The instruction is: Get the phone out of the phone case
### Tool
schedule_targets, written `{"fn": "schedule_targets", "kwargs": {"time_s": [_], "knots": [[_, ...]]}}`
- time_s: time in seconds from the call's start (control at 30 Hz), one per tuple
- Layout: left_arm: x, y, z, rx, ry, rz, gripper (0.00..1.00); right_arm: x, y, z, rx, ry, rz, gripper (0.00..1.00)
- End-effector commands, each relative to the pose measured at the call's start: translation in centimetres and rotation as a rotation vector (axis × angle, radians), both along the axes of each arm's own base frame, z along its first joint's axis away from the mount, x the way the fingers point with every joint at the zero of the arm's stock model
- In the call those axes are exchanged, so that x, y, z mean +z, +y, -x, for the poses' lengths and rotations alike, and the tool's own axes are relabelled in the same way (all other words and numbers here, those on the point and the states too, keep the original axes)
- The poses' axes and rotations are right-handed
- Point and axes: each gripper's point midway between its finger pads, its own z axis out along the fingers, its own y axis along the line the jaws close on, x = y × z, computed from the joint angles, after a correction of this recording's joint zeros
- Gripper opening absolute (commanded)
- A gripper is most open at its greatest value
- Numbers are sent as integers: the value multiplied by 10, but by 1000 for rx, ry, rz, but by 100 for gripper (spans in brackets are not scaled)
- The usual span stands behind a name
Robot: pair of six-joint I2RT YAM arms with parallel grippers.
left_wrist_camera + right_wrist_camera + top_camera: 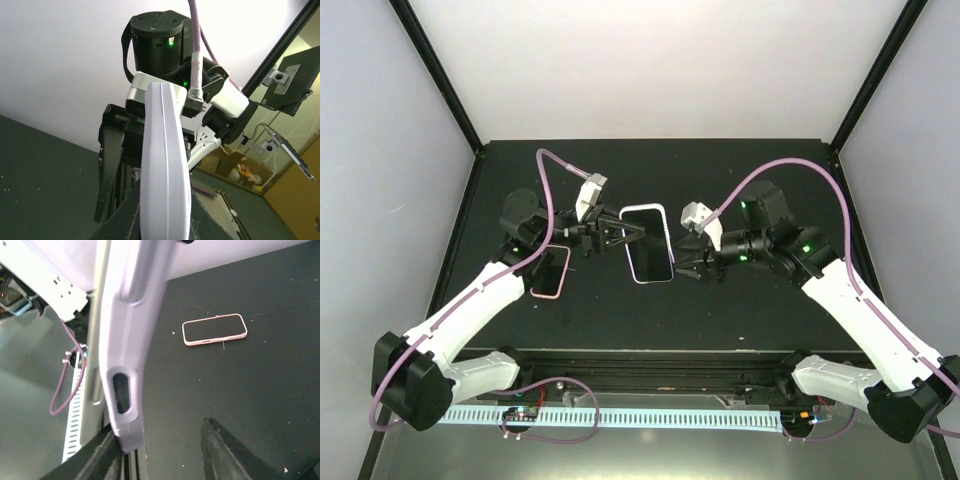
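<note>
While the phone [550,272] lies flat on the table [750,310], dark face up and pink rim showing, the phone case [648,243] sits empty to its right, near table centre. The two are clearly apart.

Left gripper [632,235]: jaws pinched on the case's left long edge. The left wrist view shows the pale case edge-on, running up between the two dark fingers [112,200].

Right gripper [688,266]: at the case's near right corner, jaws spread. In the right wrist view the case rests against one finger, while the other finger [225,450] stands off with a wide gap of bare table between.

The phone is just beside the left arm's forearm. The case appears lifted off the surface.
</note>
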Motion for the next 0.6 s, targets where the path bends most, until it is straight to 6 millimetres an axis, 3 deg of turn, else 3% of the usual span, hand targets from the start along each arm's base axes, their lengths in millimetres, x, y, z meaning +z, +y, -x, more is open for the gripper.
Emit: {"fn": "schedule_targets", "kwargs": {"time_s": [0.0,0.2,0.33,0.57], "knots": [[-6,-4,40,-187,41,-44,2,50,3,-63,-227,-189,-106,56],[-12,-10,40,-203,59,-51,2,59,12,-66,-210,-151,-159,64],[-19,-12,35,-170,64,-49,2,83,15,-69,-221,-150,-210,72],[-36,-19,26,-168,108,-73,2,116,28,-54,-114,-91,-319,73]]}}
